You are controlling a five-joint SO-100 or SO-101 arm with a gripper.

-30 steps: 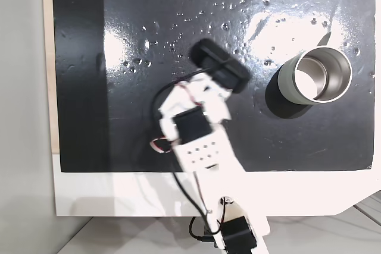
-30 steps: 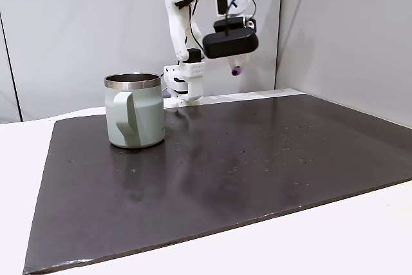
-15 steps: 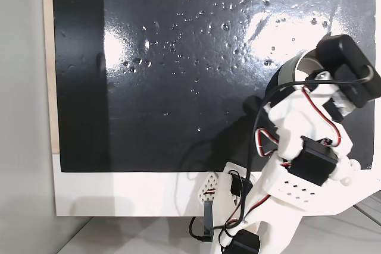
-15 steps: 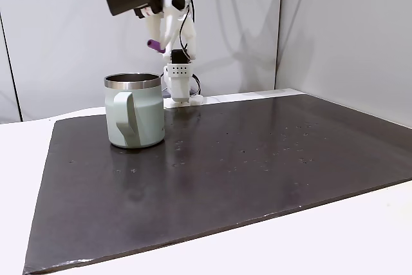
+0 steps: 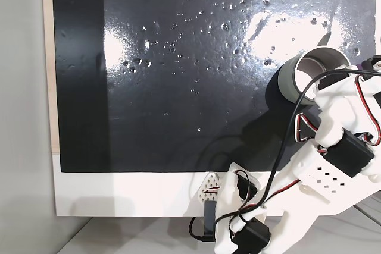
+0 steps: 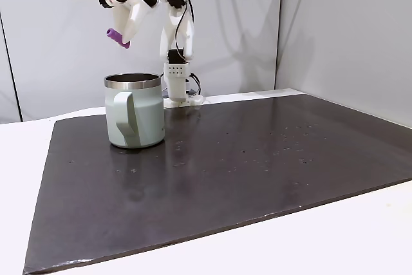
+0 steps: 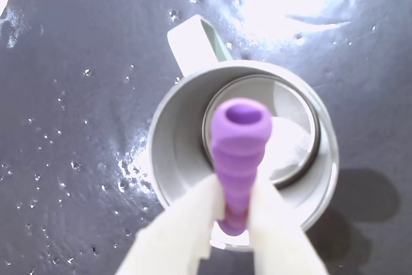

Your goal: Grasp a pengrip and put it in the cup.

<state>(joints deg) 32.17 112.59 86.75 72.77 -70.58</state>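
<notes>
Claw: in the wrist view we see our white two-finger gripper [image 7: 237,214] clamped on the small purple ribbed rubber pengrip [image 7: 239,152], one finger [image 7: 187,230] on each side of its lower part.
Pengrip: it sticks out beyond the fingertips with its open, flared end foremost. In the side-on fixed view it [image 6: 118,37] juts from the claw [image 6: 125,38] at a tilt, in the air, touching nothing but the fingers.
Cup: the round stainless-steel tumbler with a grey-green outer wall [image 7: 174,152] lies straight under the claw in the wrist view, its shiny inside framing the pengrip's tip. In the side-on view it [image 6: 134,111] stands upright below the claw, handle toward the camera, with clear air between its rim and the pengrip.
Mat: the dark glossy sheet [image 6: 257,159] under the cup spreads out on all sides of the claw, flecked with small bright spots.
Arm: in the top-down fixed view our white arm [image 5: 333,159] reaches up from the lower edge and overlaps the near side of the cup [image 5: 300,66].
</notes>
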